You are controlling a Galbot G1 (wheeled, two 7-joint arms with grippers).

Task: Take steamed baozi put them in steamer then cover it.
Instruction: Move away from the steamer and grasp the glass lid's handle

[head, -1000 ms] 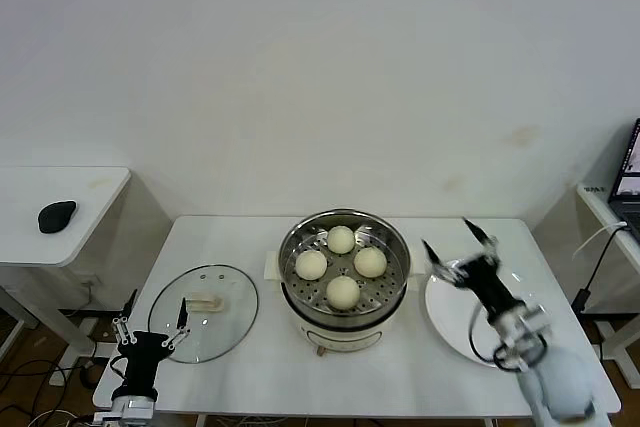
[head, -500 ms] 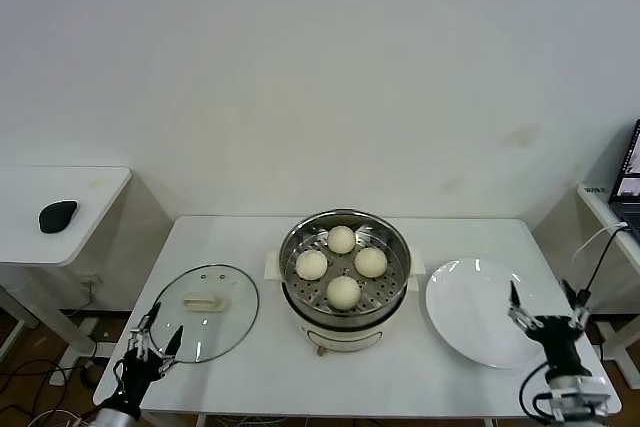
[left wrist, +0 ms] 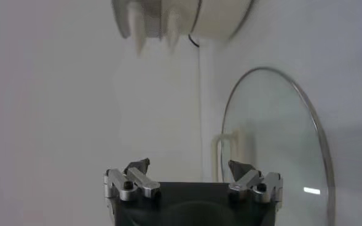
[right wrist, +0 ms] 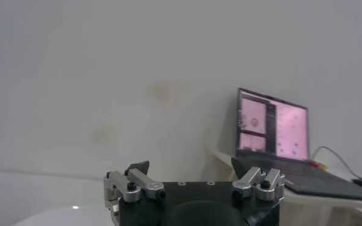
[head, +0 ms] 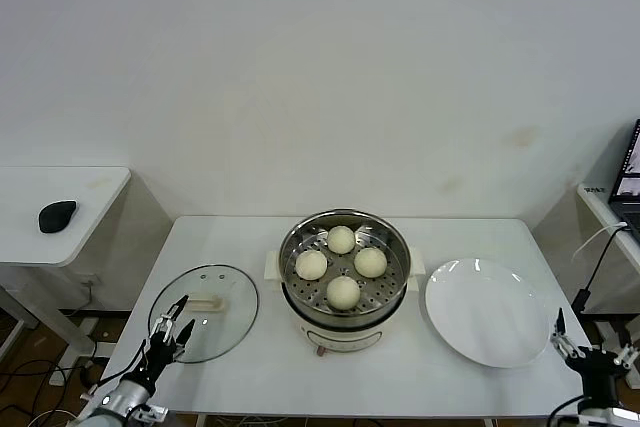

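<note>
Several cream-white baozi [head: 343,291] sit on the perforated tray inside the shiny steamer [head: 290,247] at the table's middle. The glass cover [head: 225,287] with its cream handle [head: 204,301] lies flat on the table left of the steamer. My left gripper [head: 172,325] is open and empty, low at the cover's near-left edge; its wrist view shows the cover [left wrist: 273,141], the handle [left wrist: 225,153] and the steamer base [left wrist: 217,18]. My right gripper [head: 592,359] is open and empty, well above table height off the table's front right corner, beside the plate.
An empty white plate [head: 485,312] lies right of the steamer. A side table at the left holds a black mouse [head: 57,215]. A laptop [right wrist: 273,132] stands on a desk at the far right.
The right gripper has drawn back from above the plate, down past the table's front right corner. The left gripper has shifted slightly toward the cover's edge. The baozi have not moved.
</note>
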